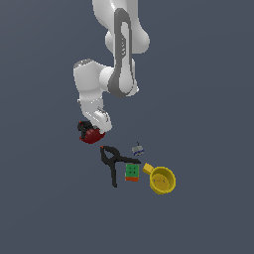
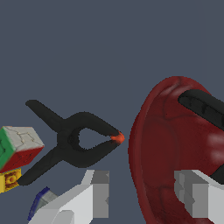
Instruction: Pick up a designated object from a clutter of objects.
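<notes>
No writing is readable anywhere. The claw [image 2: 144, 197] stands open, its fingers [image 2: 98, 192] straddling the rim of the red bowl [image 2: 168, 148], which is tilted. A black clamp [image 2: 72, 142] (red-tipped) lies just beside, then the cube [image 1: 132, 172]. Only the exterior view shows the yellow mug [image 1: 162, 179]; there the arm hides a small part of the bowl.

Plain dark grey-blue floor [image 1: 208, 74] (featureless), flat even light

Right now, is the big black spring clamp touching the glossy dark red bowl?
Apart. The wrist view shows bare grey floor between the clamp's orange tip and the bowl's rim.
</notes>
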Robot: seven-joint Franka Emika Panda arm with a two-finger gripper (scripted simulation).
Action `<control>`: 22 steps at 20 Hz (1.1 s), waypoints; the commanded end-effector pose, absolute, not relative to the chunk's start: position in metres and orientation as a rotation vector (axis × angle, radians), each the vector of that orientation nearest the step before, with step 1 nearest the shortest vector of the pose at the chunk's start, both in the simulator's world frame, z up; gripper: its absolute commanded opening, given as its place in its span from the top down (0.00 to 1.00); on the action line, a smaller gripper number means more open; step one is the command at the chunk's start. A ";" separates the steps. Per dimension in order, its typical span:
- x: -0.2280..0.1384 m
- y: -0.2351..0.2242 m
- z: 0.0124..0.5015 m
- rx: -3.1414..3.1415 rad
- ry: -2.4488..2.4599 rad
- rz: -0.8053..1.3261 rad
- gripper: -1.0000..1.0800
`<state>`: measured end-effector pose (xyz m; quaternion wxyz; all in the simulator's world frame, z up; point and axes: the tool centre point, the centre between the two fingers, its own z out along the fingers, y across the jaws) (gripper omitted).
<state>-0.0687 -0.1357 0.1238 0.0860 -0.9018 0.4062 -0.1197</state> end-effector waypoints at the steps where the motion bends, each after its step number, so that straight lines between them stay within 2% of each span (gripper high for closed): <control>1: -0.067 -0.135 0.117 -2.688 1.212 -0.357 0.38; 7: -0.066 -0.135 0.111 -2.687 1.213 -0.357 0.38; 8: -0.066 -0.135 0.111 -2.687 1.213 -0.357 1.00; 22: -0.065 -0.134 0.113 -2.687 1.214 -0.357 1.00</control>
